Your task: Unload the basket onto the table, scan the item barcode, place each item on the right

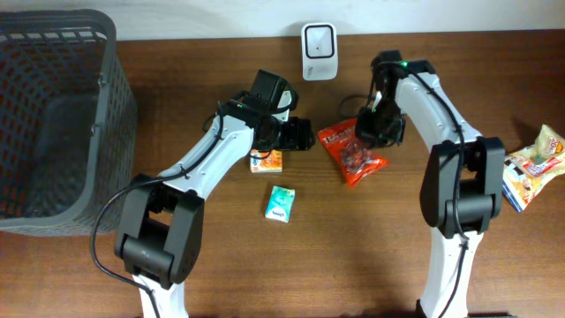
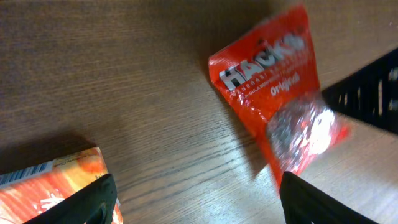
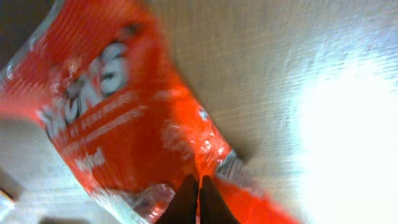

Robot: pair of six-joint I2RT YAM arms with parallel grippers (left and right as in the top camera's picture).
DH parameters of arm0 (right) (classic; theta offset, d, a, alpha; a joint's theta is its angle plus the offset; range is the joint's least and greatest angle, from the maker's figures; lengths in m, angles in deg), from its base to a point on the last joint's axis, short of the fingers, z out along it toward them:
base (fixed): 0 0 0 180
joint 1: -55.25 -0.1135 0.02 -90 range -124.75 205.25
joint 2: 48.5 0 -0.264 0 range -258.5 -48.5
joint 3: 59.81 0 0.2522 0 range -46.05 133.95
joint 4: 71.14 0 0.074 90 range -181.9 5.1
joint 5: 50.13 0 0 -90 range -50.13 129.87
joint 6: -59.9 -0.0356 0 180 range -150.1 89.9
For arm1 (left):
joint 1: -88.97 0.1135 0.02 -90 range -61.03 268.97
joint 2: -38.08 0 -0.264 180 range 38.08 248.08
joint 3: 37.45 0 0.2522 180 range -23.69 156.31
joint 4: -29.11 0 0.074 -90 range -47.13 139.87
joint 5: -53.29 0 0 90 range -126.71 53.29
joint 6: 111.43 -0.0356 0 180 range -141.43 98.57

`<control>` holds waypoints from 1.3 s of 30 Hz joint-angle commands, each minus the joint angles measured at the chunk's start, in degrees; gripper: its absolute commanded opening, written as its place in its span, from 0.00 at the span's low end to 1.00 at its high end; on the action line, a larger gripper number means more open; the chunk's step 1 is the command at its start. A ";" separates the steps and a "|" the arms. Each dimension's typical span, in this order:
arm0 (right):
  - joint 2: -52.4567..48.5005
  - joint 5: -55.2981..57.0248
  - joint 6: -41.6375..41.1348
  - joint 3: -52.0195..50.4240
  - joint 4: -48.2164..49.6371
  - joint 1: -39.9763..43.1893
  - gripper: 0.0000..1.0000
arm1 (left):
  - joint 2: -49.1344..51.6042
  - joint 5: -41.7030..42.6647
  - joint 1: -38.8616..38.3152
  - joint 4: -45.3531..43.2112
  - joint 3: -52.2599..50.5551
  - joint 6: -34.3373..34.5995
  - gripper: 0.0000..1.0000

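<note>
Red sweet bag (image 1: 353, 152) lies on the tabletop (image 1: 371, 256) just near of the white scanner (image 1: 318, 51), right end effector (image 1: 375, 125) apparently pinched shut on its far right edge, left end effector (image 1: 302, 134) spread wide just left; lifting and scanning remain.

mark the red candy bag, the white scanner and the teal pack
red candy bag (image 2: 267, 78): left wrist view, printed logo
white scanner (image 1: 318, 51): overhead view, front face
teal pack (image 1: 280, 203): overhead view, top face
</note>
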 commanded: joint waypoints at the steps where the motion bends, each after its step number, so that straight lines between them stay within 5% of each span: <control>1: -0.02 -8.33 4.61 0.28 -6.21 -2.84 0.04 | -0.02 -0.72 0.17 0.07 0.04 -1.14 0.87; 11: 6.25 -10.93 6.03 4.39 -11.76 1.75 0.05 | -0.02 0.13 -0.11 0.44 0.04 -1.14 0.89; 15: 7.58 -10.86 7.52 8.70 -16.00 8.70 0.15 | 0.79 0.42 -1.66 -1.14 0.04 -1.16 0.89; 17: 7.69 -10.99 7.52 9.68 -17.49 12.20 0.35 | 1.79 0.37 -3.10 -2.58 0.04 -1.16 0.89; 21: 7.67 -10.99 7.50 9.66 -18.93 17.22 0.96 | 3.48 0.33 -5.79 -5.64 0.04 -1.14 0.88; 39: 7.67 -10.78 7.50 9.66 -18.08 20.46 0.98 | 8.41 -0.98 -7.02 0.00 0.04 -0.24 0.76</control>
